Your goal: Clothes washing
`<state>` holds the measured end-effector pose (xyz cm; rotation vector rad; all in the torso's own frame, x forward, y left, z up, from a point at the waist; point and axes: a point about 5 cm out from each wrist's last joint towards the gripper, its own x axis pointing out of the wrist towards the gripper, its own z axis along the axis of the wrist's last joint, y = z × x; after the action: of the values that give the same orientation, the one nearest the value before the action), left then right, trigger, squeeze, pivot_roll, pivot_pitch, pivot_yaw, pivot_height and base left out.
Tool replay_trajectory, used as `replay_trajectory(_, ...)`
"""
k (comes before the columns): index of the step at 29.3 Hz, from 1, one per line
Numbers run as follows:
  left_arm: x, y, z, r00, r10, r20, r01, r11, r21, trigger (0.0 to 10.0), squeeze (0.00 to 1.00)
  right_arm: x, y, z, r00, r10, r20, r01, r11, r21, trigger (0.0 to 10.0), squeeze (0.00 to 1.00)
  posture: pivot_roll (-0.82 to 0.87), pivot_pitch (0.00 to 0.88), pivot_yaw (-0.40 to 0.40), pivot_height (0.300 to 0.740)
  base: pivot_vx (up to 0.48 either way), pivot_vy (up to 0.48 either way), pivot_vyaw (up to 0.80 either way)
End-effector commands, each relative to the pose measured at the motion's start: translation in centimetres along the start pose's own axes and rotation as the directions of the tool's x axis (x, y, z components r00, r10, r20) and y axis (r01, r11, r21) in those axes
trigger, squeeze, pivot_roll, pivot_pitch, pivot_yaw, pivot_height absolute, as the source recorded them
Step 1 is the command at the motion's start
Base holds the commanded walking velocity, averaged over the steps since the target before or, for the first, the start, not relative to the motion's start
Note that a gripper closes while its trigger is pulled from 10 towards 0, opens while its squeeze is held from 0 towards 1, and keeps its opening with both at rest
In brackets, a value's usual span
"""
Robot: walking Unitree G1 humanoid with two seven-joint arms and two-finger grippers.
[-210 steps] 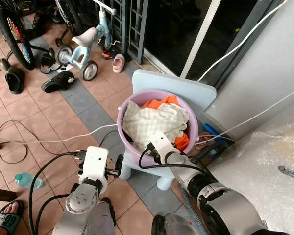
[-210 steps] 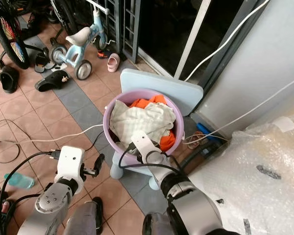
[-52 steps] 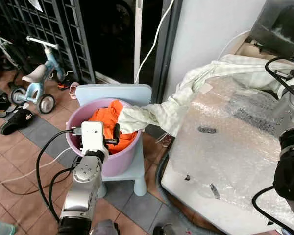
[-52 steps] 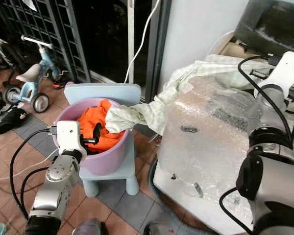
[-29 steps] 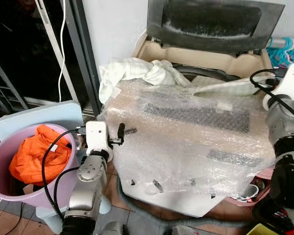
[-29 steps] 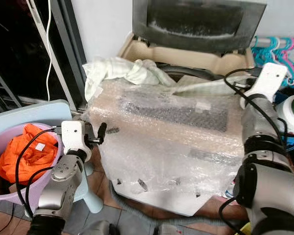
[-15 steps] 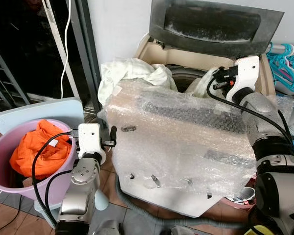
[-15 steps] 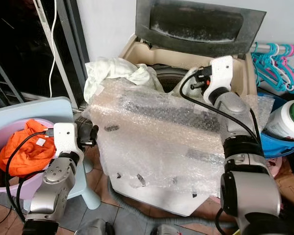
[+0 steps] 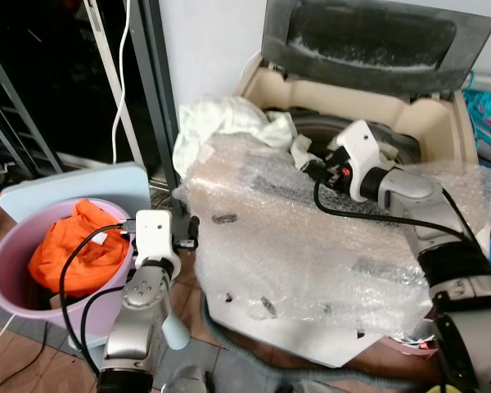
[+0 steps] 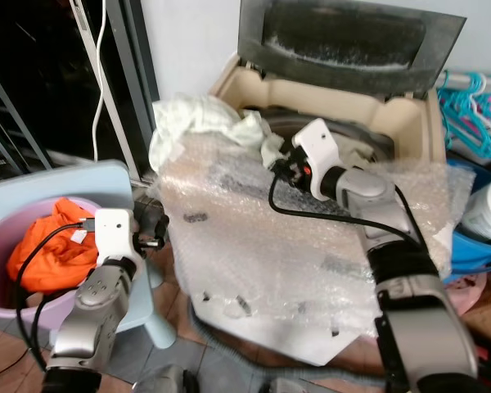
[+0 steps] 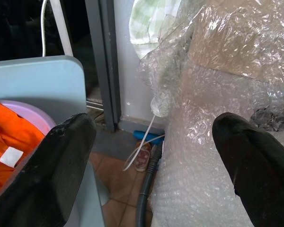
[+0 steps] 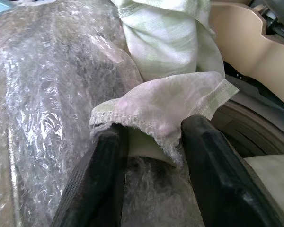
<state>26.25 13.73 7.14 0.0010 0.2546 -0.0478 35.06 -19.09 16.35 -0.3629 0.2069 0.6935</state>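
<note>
Tiled porch floor, dark doorway on the left, and up against the white wall stood the washing machine (image 9: 368, 98), lid raised, its front swaddled in bubble wrap (image 9: 311, 246). The right gripper (image 12: 151, 142) had reached across the top of the wrap to the near rim of the tub, and its jaws were still apart around the edge of the pale checked cloth (image 9: 229, 123): the wrist view showed a hemmed corner draped over both black fingers (image 12: 104, 161).

From that edge the cloth ran away to the robot's left, bunched in a heap on the machine's left corner, so its long axis lay along the tub's rim and not down into it. The tub mouth (image 10: 368, 151) opened just behind and to the right of the jaws. My read: the coming move called for dragging the heap rightward and dropping it in, and the right arm was plainly the nearer one.

Down at the left, the left gripper (image 11: 151, 142) hung with jaws spread wide, holding nothing, between the wrapped machine and the purple basin (image 9: 8, 278). Orange clothing (image 9: 74, 254) waited in that basin, which sat on a pale blue stool (image 9: 74, 184).
</note>
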Motion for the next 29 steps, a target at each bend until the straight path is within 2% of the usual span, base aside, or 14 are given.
replay_trajectory(1,-0.2,0.3,0.2,1.0,-0.015,0.002,0.015,1.0,0.015,10.0,0.0,-1.3,0.5,-1.7,0.999,0.026,-0.028,-0.026,1.0,0.018,10.0,1.0,0.0,0.0,0.028,0.74,0.0,0.0,0.0)
replay_trajectory(4,-0.1,0.4,0.1,1.0,-0.031,0.003,0.031,0.999,0.025,10.0,0.0,-2.0,0.3,-1.4,1.0,-0.01,0.013,0.009,0.999,0.047,10.0,1.0,-0.02,0.0,0.041,0.74,0.0,0.0,0.0)
replay_trajectory(6,0.0,0.4,0.3,0.999,-0.05,0.009,0.05,0.998,0.031,10.0,0.0,-2.8,0.4,-1.3,0.998,-0.034,0.043,0.034,0.999,0.014,10.0,1.0,-0.02,0.0,0.045,0.74,0.0,0.0,0.0)
replay_trajectory(8,0.1,0.3,0.4,0.998,-0.07,0.008,0.069,0.997,0.041,10.0,0.0,-3.9,1.5,-2.2,0.999,0.032,-0.009,-0.033,0.997,-0.074,10.0,1.0,-0.04,0.0,0.051,0.74,0.0,0.0,0.0)
replay_trajectory(9,0.1,0.3,0.2,0.997,-0.082,-0.009,0.082,0.995,0.051,10.0,0.0,-4.8,2.5,-3.1,0.99,0.108,-0.09,-0.124,0.972,-0.198,10.0,1.0,-0.04,0.0,0.054,0.74,0.0,0.0,0.0)
replay_trajectory(10,0.1,0.3,0.1,0.996,-0.085,-0.018,0.085,0.995,0.052,10.0,0.0,-5.2,2.6,-3.3,0.985,0.129,-0.119,-0.155,0.956,-0.247,10.0,1.0,-0.04,0.0,0.054,0.74,0.0,0.0,0.0)
replay_trajectory(14,0.0,0.2,-0.4,0.995,-0.092,-0.039,0.094,0.994,0.054,10.0,0.0,-5.5,2.2,-2.8,0.98,0.146,-0.138,-0.181,0.938,-0.295,10.0,1.0,-0.04,0.0,0.054,0.74,0.0,0.0,0.0)
replay_trajectory(17,-0.2,0.1,-0.8,0.994,-0.099,-0.052,0.102,0.993,0.058,10.0,0.0,-5.2,0.6,-1.0,0.997,0.07,-0.044,-0.079,0.968,-0.238,10.0,1.0,-0.03,0.0,0.051,0.74,0.0,0.0,0.0)
replay_trajectory(18,-0.3,-0.2,-0.9,0.993,-0.109,-0.052,0.113,0.992,0.065,10.0,0.0,-5.0,-1.0,0.6,0.998,-0.037,0.05,0.045,0.982,-0.182,10.0,1.0,-0.02,0.0,0.047,0.74,0.0,0.0,0.0)
replay_trajectory(19,-0.3,-0.3,-0.9,0.992,-0.114,-0.053,0.117,0.991,0.069,10.0,0.0,-4.9,-1.5,1.1,0.994,-0.079,0.078,0.091,0.982,-0.166,10.0,1.0,-0.02,0.0,0.047,0.74,0.0,0.0,0.0)
replay_trajectory(21,-0.4,-0.4,-1.0,0.992,-0.115,-0.054,0.119,0.99,0.071,10.0,0.0,-4.6,-3.1,2.2,0.947,-0.284,0.151,0.302,0.946,-0.116,10.0,1.0,-0.02,0.0,0.041,0.74,0.0,0.0,0.0)
replay_trajectory(24,-0.4,-0.4,-1.1,0.992,-0.112,-0.055,0.116,0.991,0.071,10.0,0.0,-4.4,-3.8,2.7,0.895,-0.404,0.19,0.427,0.899,-0.1,10.0,1.0,-0.02,0.0,0.035,0.74,0.0,0.0,0.0)
replay_trajectory(26,-0.3,-0.4,-1.1,0.993,-0.101,-0.055,0.105,0.992,0.075,10.0,0.0,-4.1,-4.0,3.3,0.815,-0.531,0.232,0.53,0.845,0.071,10.0,0.89,-0.01,0.0,0.023,0.74,0.0,0.0,0.0)
replay_trajectory(29,-0.3,-0.3,-1.2,0.994,-0.095,-0.055,0.099,0.992,0.073,10.0,0.0,-3.6,-3.1,3.7,0.825,-0.496,0.27,0.485,0.867,0.109,10.0,0.79,-0.01,0.0,0.02,0.74,0.0,0.0,0.0)
